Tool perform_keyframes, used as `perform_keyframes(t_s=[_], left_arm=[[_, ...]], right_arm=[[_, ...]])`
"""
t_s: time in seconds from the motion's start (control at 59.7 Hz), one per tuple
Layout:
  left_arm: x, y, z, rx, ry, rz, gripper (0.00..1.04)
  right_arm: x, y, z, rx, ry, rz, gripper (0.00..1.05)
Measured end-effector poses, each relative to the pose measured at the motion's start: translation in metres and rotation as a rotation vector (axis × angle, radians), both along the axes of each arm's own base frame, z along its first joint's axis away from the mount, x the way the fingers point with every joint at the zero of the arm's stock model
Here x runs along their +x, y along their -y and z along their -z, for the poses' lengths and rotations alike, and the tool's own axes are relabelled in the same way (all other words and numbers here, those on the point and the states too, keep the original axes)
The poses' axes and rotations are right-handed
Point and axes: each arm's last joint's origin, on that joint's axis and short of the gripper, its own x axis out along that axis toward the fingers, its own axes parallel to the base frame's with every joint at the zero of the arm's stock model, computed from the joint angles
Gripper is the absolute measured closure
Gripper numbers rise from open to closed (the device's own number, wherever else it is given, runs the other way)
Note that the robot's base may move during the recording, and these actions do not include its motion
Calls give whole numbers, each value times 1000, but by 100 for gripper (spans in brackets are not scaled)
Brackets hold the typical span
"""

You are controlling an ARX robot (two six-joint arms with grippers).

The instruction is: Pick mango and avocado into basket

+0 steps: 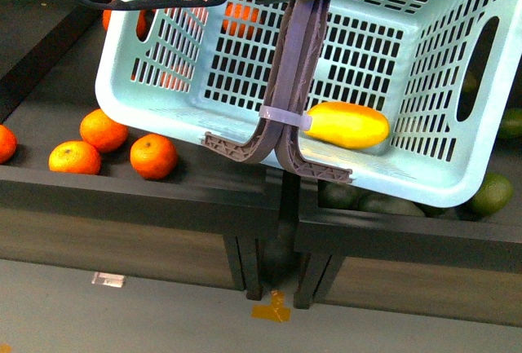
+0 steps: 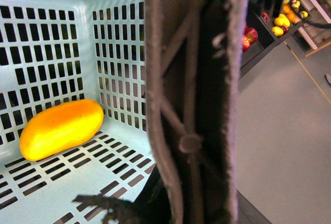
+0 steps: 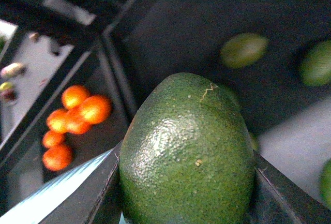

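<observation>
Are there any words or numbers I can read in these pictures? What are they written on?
None: no word, number or brand mark can be read in any view.
The basket, the mango and the avocado show no sticker or print.
The white band on the handles is plain.
A small clear tag on the floor is too small to read.
</observation>
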Motion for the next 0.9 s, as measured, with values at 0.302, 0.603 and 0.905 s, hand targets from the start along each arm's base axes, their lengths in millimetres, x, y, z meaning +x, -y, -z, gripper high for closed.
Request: perform_keyframes(t_s=[0.302, 0.603, 0.905], left_arm=[[0, 0, 0, -1, 0, 1, 100], [0, 0, 0, 0, 0, -1, 100], [0, 0, 0, 0, 0, 0, 100]], right_arm=[[-31, -98, -26, -76, 74, -264, 52], [-32, -127, 2, -192, 5, -299, 52], [-39, -133, 15, -264, 15, -341, 13]])
